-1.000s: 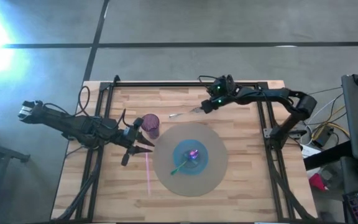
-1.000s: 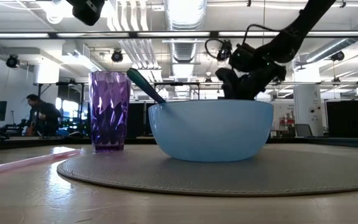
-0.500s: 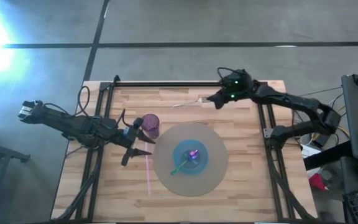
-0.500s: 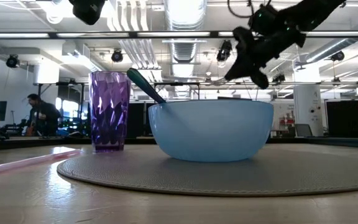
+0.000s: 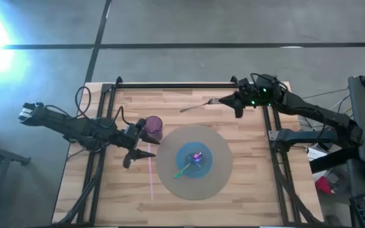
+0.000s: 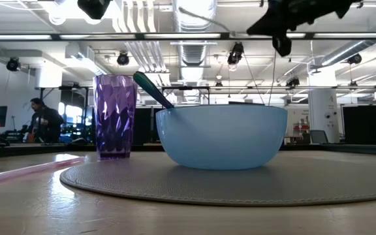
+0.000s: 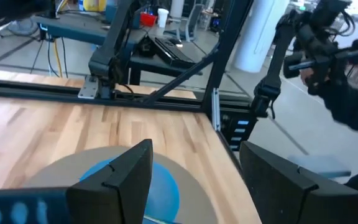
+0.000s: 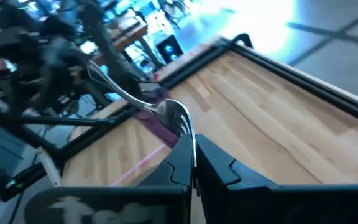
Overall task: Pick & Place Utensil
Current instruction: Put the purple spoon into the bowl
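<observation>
Silver metal is glinting near the table's far edge: our right gripper [image 5: 229,101] is gripping a fork [image 5: 198,104] by its tines, fingers pinched tight on it, with the handle sticking out over the wooden table [image 5: 252,190]. We are holding it raised, well apart from the round grey mat [image 5: 217,180] at the table's middle. On that mat is sitting a blue bowl [image 5: 194,161] with a green utensil [image 5: 184,170] already leaning in it. A purple cup [image 5: 154,128] is standing just beside the mat. Our left gripper [image 5: 143,147] is waiting beside the cup, fingers spread and holding nothing, near a pink straw [image 5: 150,177] lying on the wood.

We judge we are mid-carry, with the pick done. Next we are likely needing to swing the fork toward the bowl or cup, line it up above the rim, lower it, then let go.
</observation>
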